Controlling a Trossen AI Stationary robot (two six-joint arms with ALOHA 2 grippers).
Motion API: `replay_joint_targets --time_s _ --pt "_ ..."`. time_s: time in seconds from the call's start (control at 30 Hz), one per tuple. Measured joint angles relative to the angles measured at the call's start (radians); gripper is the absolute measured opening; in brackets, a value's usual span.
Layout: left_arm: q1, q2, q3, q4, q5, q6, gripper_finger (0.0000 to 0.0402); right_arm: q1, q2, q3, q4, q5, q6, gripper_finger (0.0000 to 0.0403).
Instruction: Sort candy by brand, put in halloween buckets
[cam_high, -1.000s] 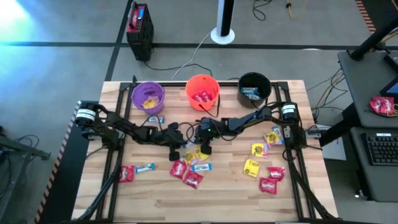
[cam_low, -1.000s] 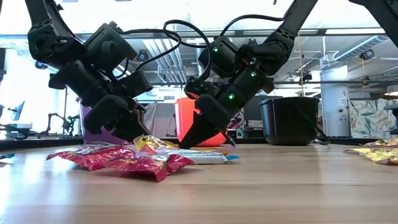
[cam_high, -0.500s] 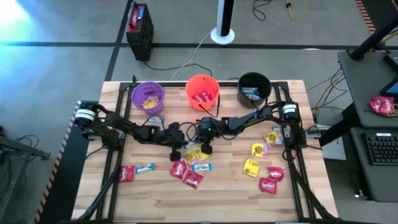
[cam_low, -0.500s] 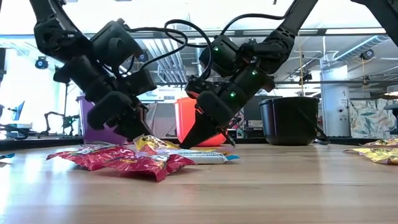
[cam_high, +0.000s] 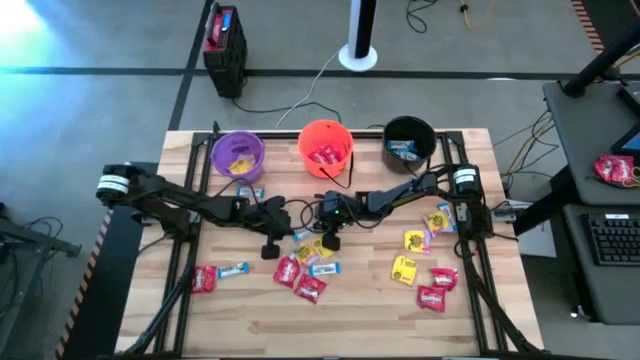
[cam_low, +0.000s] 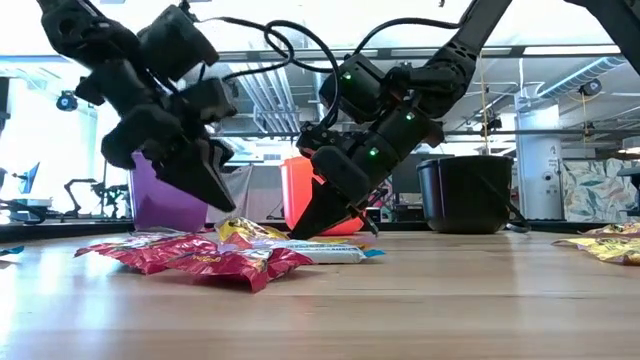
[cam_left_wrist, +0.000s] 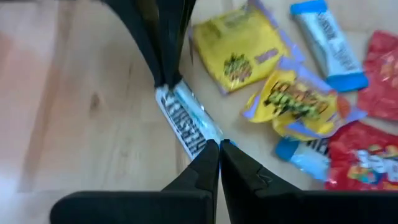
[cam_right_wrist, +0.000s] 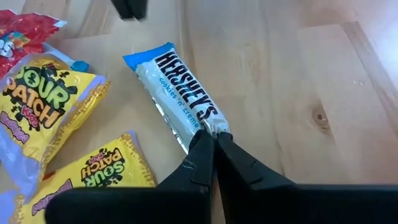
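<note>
Sorting is barely begun: each bucket (cam_high: 325, 146) holds a few pieces, most candy (cam_high: 421, 270) lies loose, right gripper (cam_right_wrist: 211, 144) pinches shut on a white bar's (cam_right_wrist: 180, 90) end, left gripper (cam_left_wrist: 217, 149) shut, empty.

1. I see three buckets (cam_high: 325, 147) in a row along the table's (cam_high: 480, 310) far edge.
2. Centre candy cluster (cam_high: 305, 268) lies before the middle bucket.
3. A second candy group (cam_high: 425, 265) sits right of centre; two packets (cam_high: 218, 274) lie left.
4. Right gripper (cam_high: 330, 241) touches the Hershey's bar (cam_right_wrist: 180, 102); left gripper (cam_high: 268, 250) is just left.
</note>
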Motion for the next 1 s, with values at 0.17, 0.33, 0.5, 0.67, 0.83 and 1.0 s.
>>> replay_joint_targets --time_s 0.17,0.33,0.5,0.67,0.83,1.0 --pt "0.000 0.078 -0.003 0.041 0.002 0.004 0.0000 -0.001 -0.001 0.020 -0.017 0.007 -0.006 0.0008" --pt "0.000 0.151 -0.001 0.062 0.004 -0.010 0.0000 -0.002 -0.003 0.052 -0.070 0.010 -0.037 0.0008" --pt "-0.001 0.192 0.001 0.085 0.003 -0.032 0.0000 -0.002 -0.025 0.061 -0.092 0.017 -0.047 0.0008" --pt "-0.002 0.177 -0.002 0.115 -0.013 -0.043 0.0000 0.000 -0.066 0.061 -0.126 0.033 -0.053 0.0008" --pt "-0.001 0.167 -0.002 0.121 -0.032 -0.038 0.0000 0.000 -0.100 0.063 -0.163 0.042 -0.062 0.0008" --pt "-0.001 0.214 0.001 0.123 -0.035 -0.042 0.0000 -0.007 -0.100 0.063 -0.287 0.019 0.085 0.0008"
